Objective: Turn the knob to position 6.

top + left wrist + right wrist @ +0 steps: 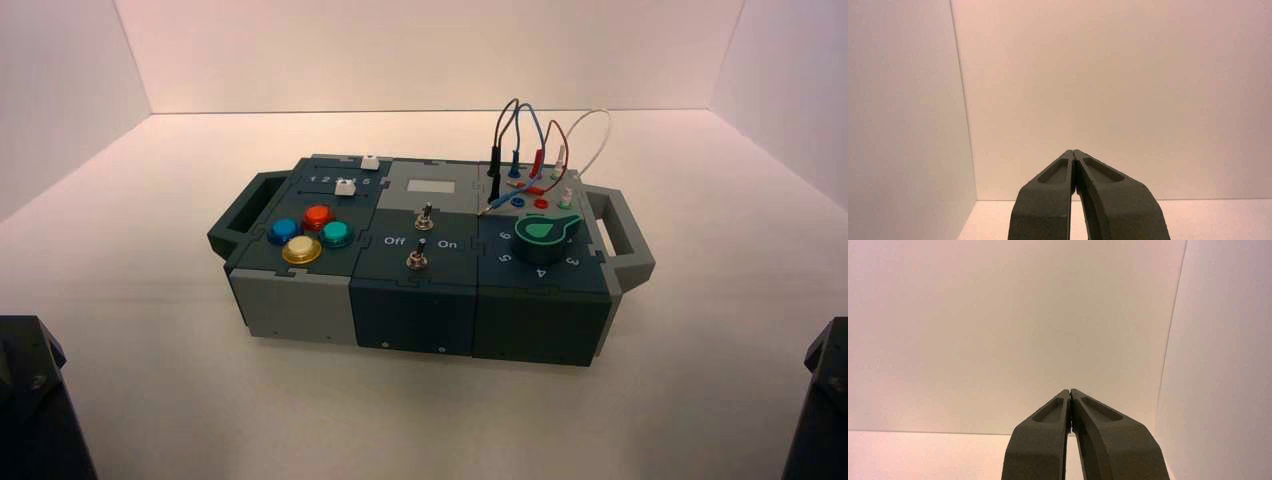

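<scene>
The knob (540,237), dark teal with a green teardrop-shaped pointer top, sits on the right-hand part of the box (415,310), with white dial numerals (540,273) printed around it on dark plastic. Nothing touches the knob. The left gripper (1073,151) is closed, its 2 fingertips together with nothing between them; its arm is parked well to the left of the knob and nearer the camera. The right gripper (1070,390) is likewise closed and holding nothing, its arm parked well to the right of the knob, also on the near side. Behind the knob, black, blue, red and white wires (552,124) arch above their sockets. To the knob's left stand 2 metal toggle switches (417,260), and beyond them, farther left, is a cluster of 4 round push buttons (319,217): blue, red, yellow and teal-green. Left of the knob and farther back are 2 white sliders (345,187), with a small pale display window (431,186) between them and the wires. Just right of the knob is 1 of the box's 2 end handles (622,235); the other lies far to its left.
</scene>
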`<action>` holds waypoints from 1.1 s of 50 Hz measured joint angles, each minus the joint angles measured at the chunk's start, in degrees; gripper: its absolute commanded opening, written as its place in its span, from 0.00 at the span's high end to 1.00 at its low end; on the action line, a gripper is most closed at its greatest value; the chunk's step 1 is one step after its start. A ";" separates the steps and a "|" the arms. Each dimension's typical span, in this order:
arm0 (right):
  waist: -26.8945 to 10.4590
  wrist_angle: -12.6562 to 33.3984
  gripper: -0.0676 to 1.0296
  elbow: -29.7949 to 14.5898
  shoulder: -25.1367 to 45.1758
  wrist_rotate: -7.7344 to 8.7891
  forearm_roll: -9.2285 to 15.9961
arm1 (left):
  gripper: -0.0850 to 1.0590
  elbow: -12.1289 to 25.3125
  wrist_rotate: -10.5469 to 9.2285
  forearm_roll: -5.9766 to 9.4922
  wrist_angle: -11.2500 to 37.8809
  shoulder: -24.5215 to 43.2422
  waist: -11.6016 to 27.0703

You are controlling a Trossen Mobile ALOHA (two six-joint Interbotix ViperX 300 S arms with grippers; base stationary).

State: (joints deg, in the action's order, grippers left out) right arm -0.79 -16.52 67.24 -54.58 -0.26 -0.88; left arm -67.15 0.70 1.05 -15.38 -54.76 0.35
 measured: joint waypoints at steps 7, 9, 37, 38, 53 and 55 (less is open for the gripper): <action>0.00 0.00 0.96 0.00 0.00 0.00 0.00 | 0.95 0.00 0.00 0.00 0.09 -0.09 0.09; 0.00 0.00 0.96 0.00 0.00 0.00 0.00 | 0.95 0.00 0.00 -0.09 0.09 -0.18 0.09; -0.70 11.25 0.96 -1.85 0.53 -0.35 -0.09 | 0.95 2.20 -0.09 0.09 11.87 0.97 2.02; -0.79 12.22 0.96 -2.02 0.53 -0.35 -0.09 | 0.95 2.46 0.00 0.09 13.27 1.14 2.46; -3.60 25.84 0.96 -4.83 2.72 -0.62 -0.09 | 0.95 6.86 0.00 0.09 28.56 6.77 13.36; -4.48 27.07 0.96 -5.36 3.34 -0.62 0.00 | 0.95 6.86 0.00 0.18 29.00 7.73 15.21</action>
State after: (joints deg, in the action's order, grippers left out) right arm -5.27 10.55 61.88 -51.24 -0.88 -0.88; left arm -60.29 0.70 1.23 13.62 -47.02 15.56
